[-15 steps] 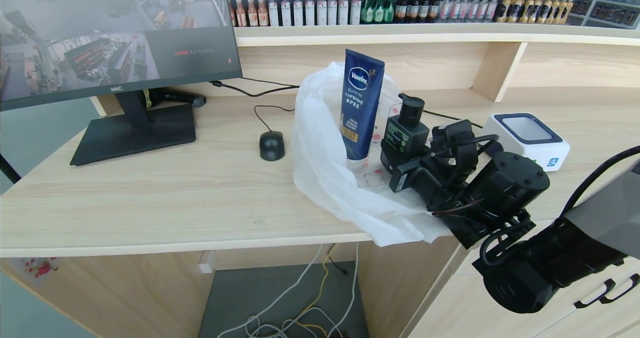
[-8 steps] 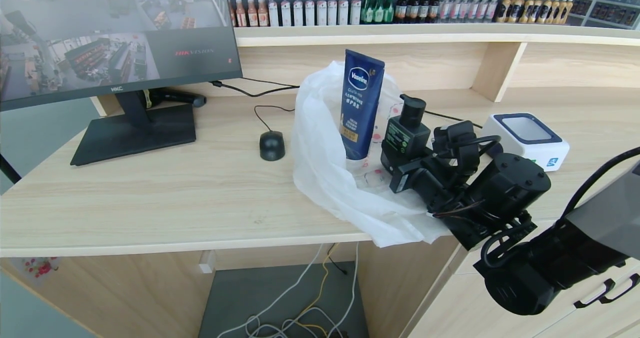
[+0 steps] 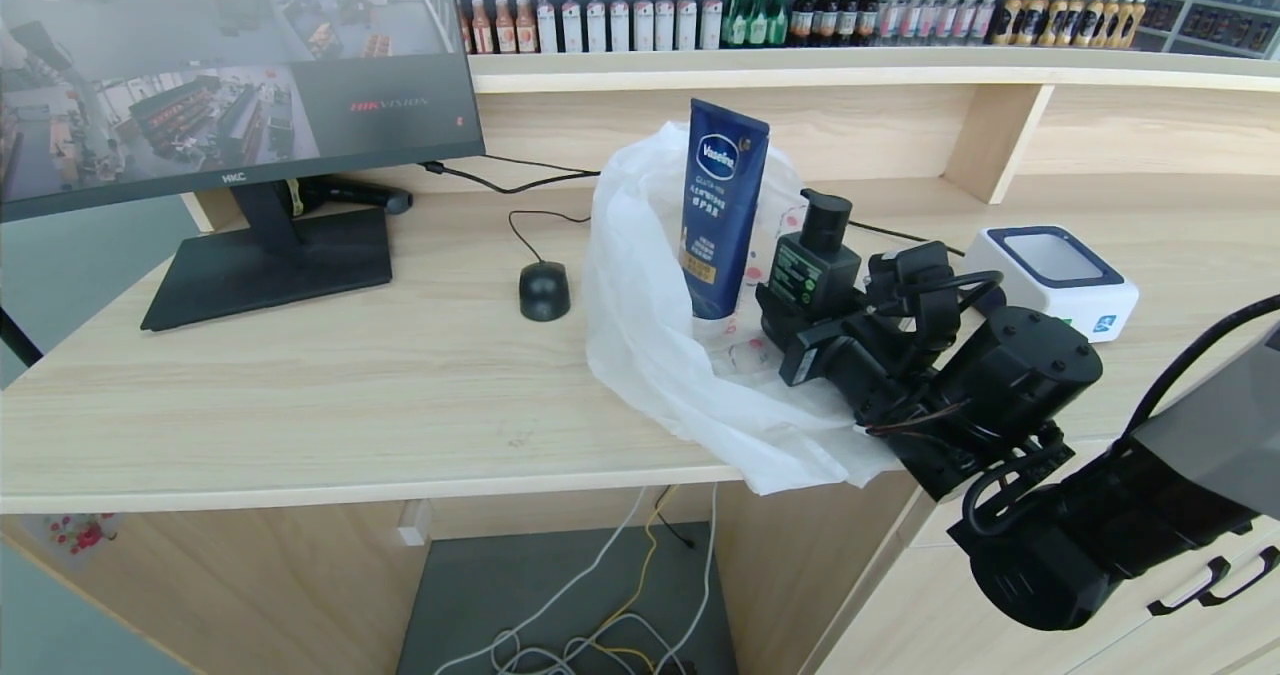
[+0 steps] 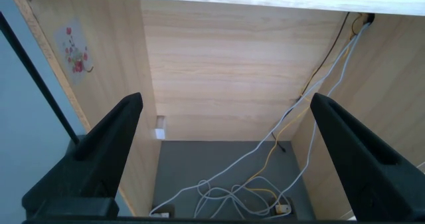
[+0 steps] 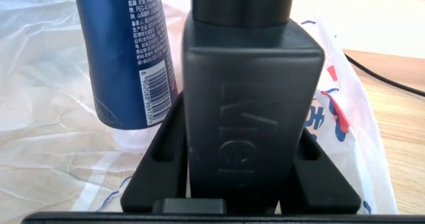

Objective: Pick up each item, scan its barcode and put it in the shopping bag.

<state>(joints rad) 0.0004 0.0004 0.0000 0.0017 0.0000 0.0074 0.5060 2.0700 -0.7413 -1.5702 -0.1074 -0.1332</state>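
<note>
The right gripper [image 5: 240,174] has its fingers [image 5: 161,163] opening on either flat side of a dark pump bottle [image 5: 249,104], which stands upright with its pump head uppermost. In the head view the bottle [image 3: 806,267] is located at the right-hand side of the white shopping bag [image 3: 655,355], just beside a blue tube [image 3: 722,210] that stands upright inside the bag with its printed barcode panel [image 5: 154,90] turned toward the gripper. Whether the bottle's base contacts the bag film cannot be determined, as the gripper body hides it. The bag lies open on a light wood counter [image 3: 350,375], with its front edge hanging over the counter lip. A white scanner box [image 3: 1055,273] with a dark-rimmed window sits on the counter near the right arm, apart from the bag. A black mouse [image 3: 544,291] and a monitor [image 3: 220,65] occupy the counter's left portion. The left gripper [image 4: 226,151] is spread wide with nothing between its fingers [image 4: 113,144]; it is positioned below counter level, facing the recess where loose cables [image 4: 252,181] lie.
</note>
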